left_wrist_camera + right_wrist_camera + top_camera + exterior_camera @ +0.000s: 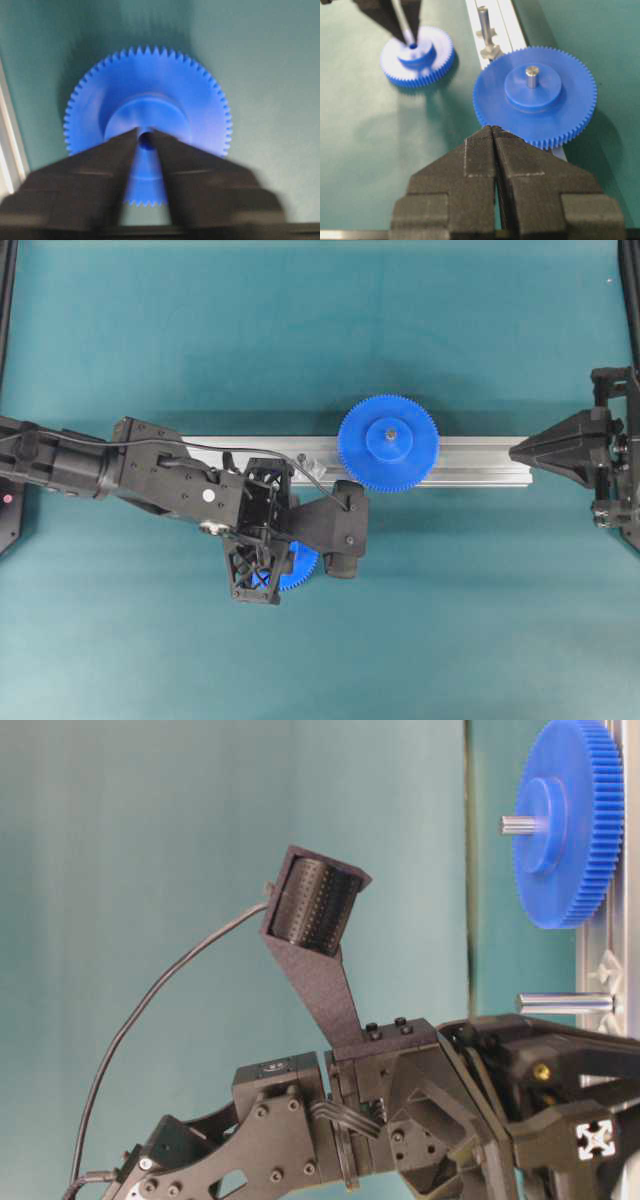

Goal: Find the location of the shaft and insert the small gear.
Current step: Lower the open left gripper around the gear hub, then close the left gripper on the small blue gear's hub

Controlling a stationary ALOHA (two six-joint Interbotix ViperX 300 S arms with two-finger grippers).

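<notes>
Small gear (417, 56) flat on bench (450, 620), near side of rail (480, 462). Left pincer (146, 137) tips at hub hole, slightly parted, no clear hold. Right pincer (493, 131) closed, empty. Shaft (483, 20) bare; pickup and insertion remain.

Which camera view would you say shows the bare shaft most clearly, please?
The table-level exterior view: the shaft sticks out of the rail in full profile, unobstructed. The right wrist view shows it smaller and blurred, near the top edge. Overhead, only a small glint by the left arm; I cannot identify it. The left wrist view misses it.
</notes>
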